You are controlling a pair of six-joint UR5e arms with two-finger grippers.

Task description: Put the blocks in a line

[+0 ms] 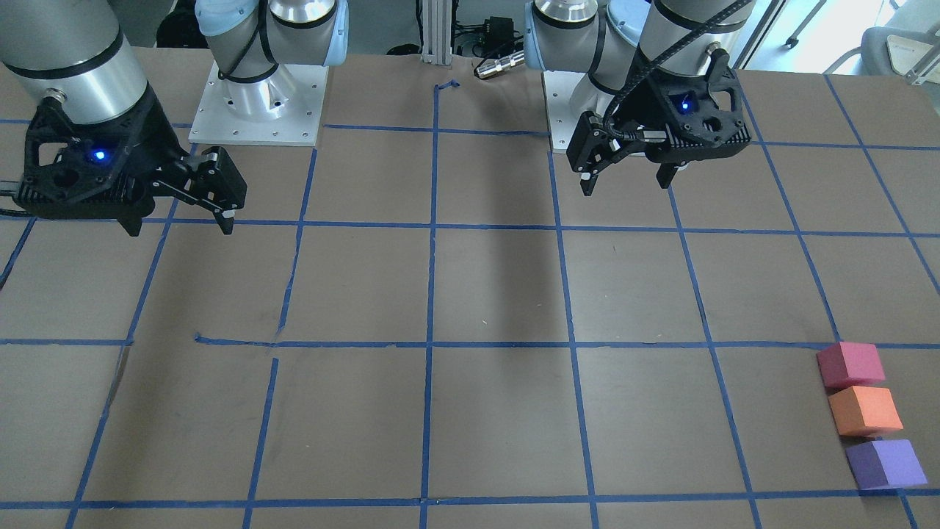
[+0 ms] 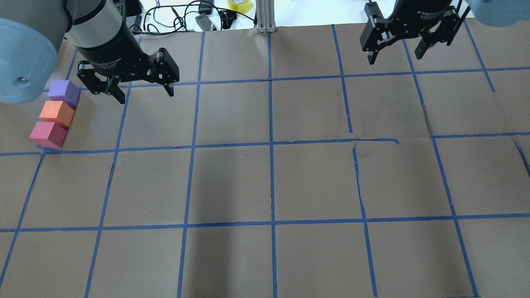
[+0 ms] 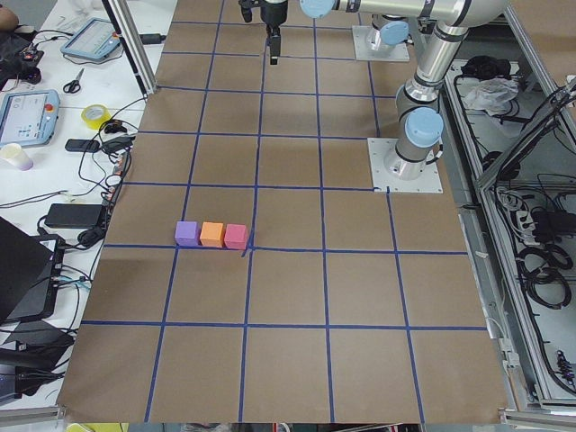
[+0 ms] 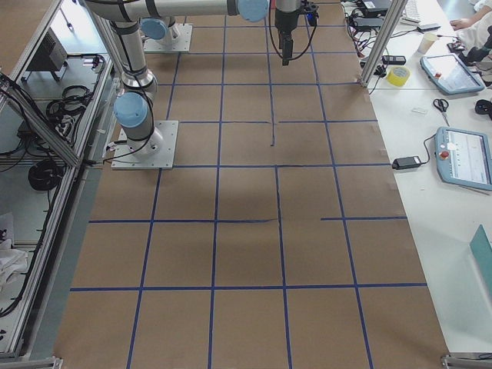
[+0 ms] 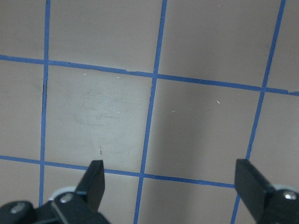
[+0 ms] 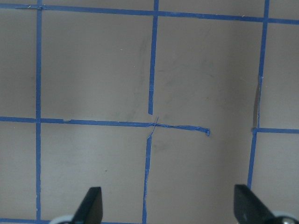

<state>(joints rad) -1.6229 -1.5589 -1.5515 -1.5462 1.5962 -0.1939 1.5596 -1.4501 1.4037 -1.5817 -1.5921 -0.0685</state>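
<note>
Three small foam blocks lie touching in a short row near the table's left end: purple (image 2: 63, 92), orange (image 2: 56, 113) and pinkish-red (image 2: 47, 134). They also show in the front view, pinkish-red (image 1: 850, 364), orange (image 1: 864, 411), purple (image 1: 885, 464), and in the exterior left view (image 3: 212, 234). My left gripper (image 2: 146, 95) hangs open and empty above the table, to the right of the blocks and apart from them; its fingers (image 5: 96, 179) frame only bare table. My right gripper (image 2: 395, 58) hangs open and empty far from the blocks, also seen in the front view (image 1: 181, 226).
The brown table (image 2: 269, 186) carries a blue tape grid, torn in places. The two arm base plates (image 1: 257, 103) stand at the robot's edge. A metal post (image 2: 265, 14), cables and a yellow tape roll (image 2: 240, 5) lie beyond the far edge.
</note>
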